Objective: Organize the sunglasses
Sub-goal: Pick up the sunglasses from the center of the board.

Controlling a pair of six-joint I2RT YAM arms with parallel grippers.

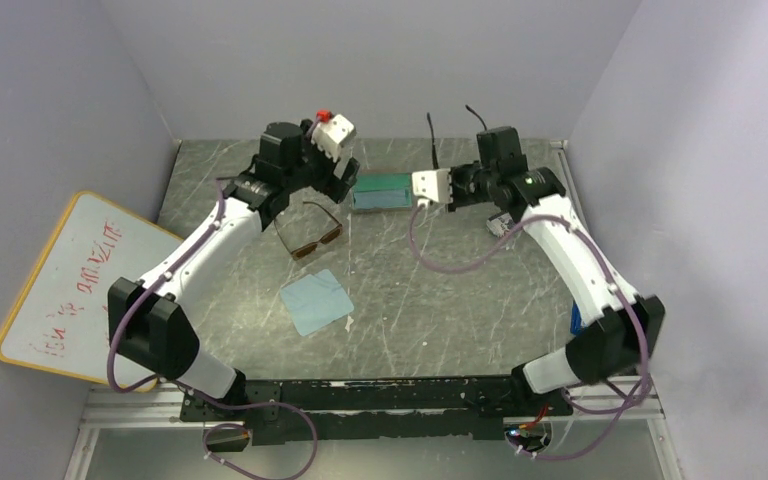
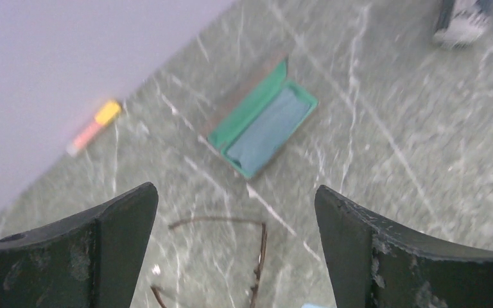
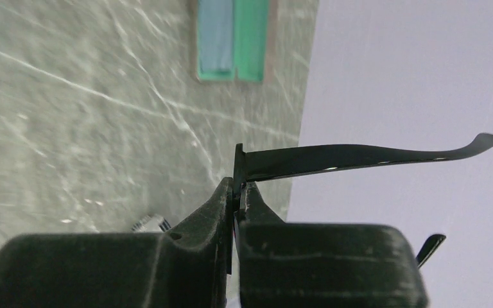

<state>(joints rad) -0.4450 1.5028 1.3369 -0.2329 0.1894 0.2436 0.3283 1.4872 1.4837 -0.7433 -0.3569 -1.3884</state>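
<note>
As we read the overhead view outward from the arm bases, the first item is a light-blue cloth (image 1: 315,301) lying flat on the desk (image 1: 440,300). Just beyond it, the thin-framed sunglasses (image 1: 312,236) rest on the desk with temples unfolded. They lie below the left gripper (image 2: 234,192), whose jaws stand fully apart and hold nothing. Farther back lies the open case (image 1: 380,190), green-lined, with one half bluish; whether that is lining or a cloth we cannot tell. To its right, raised off the desk near the back wall, the right gripper (image 3: 237,192) is clamped tight on the black-framed sunglasses (image 3: 359,154). It pinches a thin edge of the frame near a hinge, and both temples are spread, projecting away from the gripper.

We judge the main hazard to be that narrow pinch: the pair may pivot or slip out on the way to the case. The spread temples may also catch the case rim, so that the pair would not seat. For the left arm, the wire frame lies flat against the desk, and a descent slightly off line could push it aside rather than capture it.
</note>
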